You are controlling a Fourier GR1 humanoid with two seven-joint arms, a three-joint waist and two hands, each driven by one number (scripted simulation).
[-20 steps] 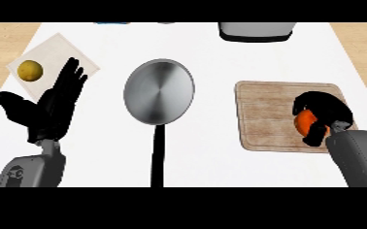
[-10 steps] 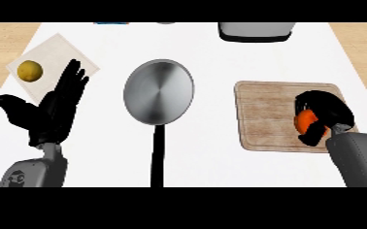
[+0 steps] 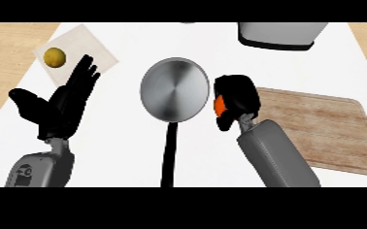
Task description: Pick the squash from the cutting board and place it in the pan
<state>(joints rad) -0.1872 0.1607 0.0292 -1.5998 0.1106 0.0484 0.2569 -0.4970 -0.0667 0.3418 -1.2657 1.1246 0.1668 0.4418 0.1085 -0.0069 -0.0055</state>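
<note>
my black left hand (image 3: pixel 61 104) is at the far left, fingers straight and spread, pointing up, resting and holding nothing. just left of its fingertips a small round yellow fruit (image 3: pixel 54 57) sits on a pale square mat (image 3: pixel 90 46) — not part of this job.

centre: the round grey metal pan (image 3: pixel 172 89), bowl up the view, long black handle (image 3: pixel 169 157) running straight down toward me.

just right of the pan's rim is my black right hand (image 3: pixel 235 99), fingers curled round the orange squash (image 3: pixel 220 107) — only a sliver of orange shows between fingers and thumb, so i can't tell its long axis. the squash is off the light wooden cutting board (image 3: pixel 315 126), which lies further right, and is held beside the pan's right edge, not yet over the bowl. the pan lies to the left of my fingers, so i judge a short leftward carry comes next; right hand is much the nearer.

top right, a grey boxy container (image 3: pixel 279 34), cut by the edge. no labels or writing readable anywhere.
</note>
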